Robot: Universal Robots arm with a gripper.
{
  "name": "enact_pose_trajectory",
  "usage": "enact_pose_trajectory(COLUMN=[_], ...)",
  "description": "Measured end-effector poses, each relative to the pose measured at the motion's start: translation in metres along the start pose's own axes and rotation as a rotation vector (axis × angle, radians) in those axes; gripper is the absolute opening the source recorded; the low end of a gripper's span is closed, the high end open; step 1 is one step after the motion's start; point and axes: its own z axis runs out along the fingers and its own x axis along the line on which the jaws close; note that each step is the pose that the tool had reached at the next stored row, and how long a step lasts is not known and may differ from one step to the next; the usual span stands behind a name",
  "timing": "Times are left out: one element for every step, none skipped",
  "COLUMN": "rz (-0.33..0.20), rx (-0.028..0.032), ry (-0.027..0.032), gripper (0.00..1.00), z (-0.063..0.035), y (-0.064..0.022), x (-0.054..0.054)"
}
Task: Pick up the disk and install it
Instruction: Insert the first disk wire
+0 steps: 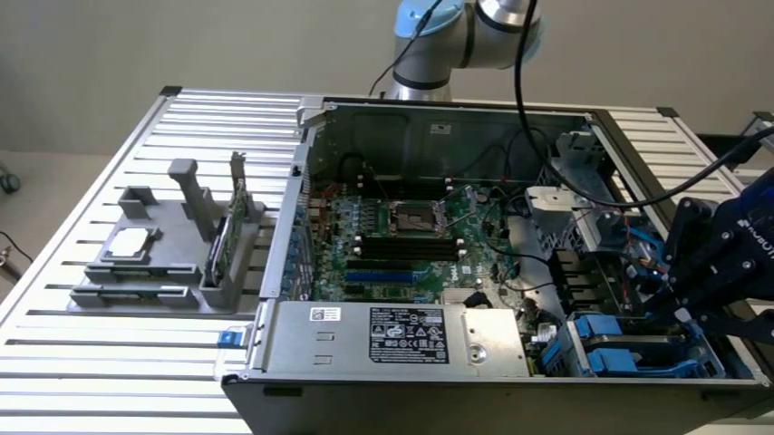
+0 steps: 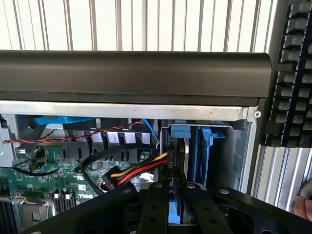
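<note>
One black gripper (image 2: 170, 207) stood nearly closed on the silver-grey, blue-framed disk (image 2: 185, 158), held edge-on in the open computer case's (image 1: 484, 381) drive bay. Any tilt risked jamming it against the blue bay rails (image 1: 604, 349) or snagging the red-and-yellow cables (image 2: 139, 170) just beside it.

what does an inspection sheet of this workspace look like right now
surface: slatted metal table carrying an open computer case
job's things: disk in blue carrier between the fingers, at the drive bay
clutter: grey fixture holding a small silver chip and a green card
grippers: gripper shut on the disk, low at the case's corner on the exterior view's right
cables: red, yellow and black bundle beside the bay
surroundings: keyboard by the case
</note>
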Motion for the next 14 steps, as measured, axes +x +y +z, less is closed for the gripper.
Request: enact_pose_trajectory(rz=[-0.002,-0.003,-0.005,-0.007,-0.009,-0.011,-0.012,-0.013,-0.015,-0.016,-0.016,-0.017,-0.018,-0.019], rx=[-0.0010,-0.0020,-0.0028,-0.0036,-0.0042,-0.0045,-0.0047,-0.0048,-0.0048,-0.0048,-0.0047,-0.0047,-0.0047,-0.0046], ry=[-0.0003,-0.0005,-0.0007,-0.0011,-0.0014,-0.0018,-0.0021,-0.0023,-0.0025,-0.0026,-0.0028,-0.0030,-0.0031,-0.0031], gripper=[0.16,0.16,0.16,0.16,0.16,0.16,0.16,0.16,0.16,0.16,0.16,0.16,0.16,0.16], z=[0.0002,0.0004,0.0006,0.0008,0.0009,0.0010,0.0011,0.0012,0.0013,0.0014,0.0015,0.0015,0.0016,0.0018], y=[-0.0002,-0.0004,-0.0006,-0.0007,-0.0009,-0.0011,-0.0012,-0.0012,-0.0012,-0.0012,-0.0012,-0.0012,-0.0012,-0.0012], x=[0.0000,0.0000,0.0000,0.0000,0.0000,0.0000,0.0000,0.0000,0.0000,0.0000,0.0000,0.0000,0.0000,0.0000])
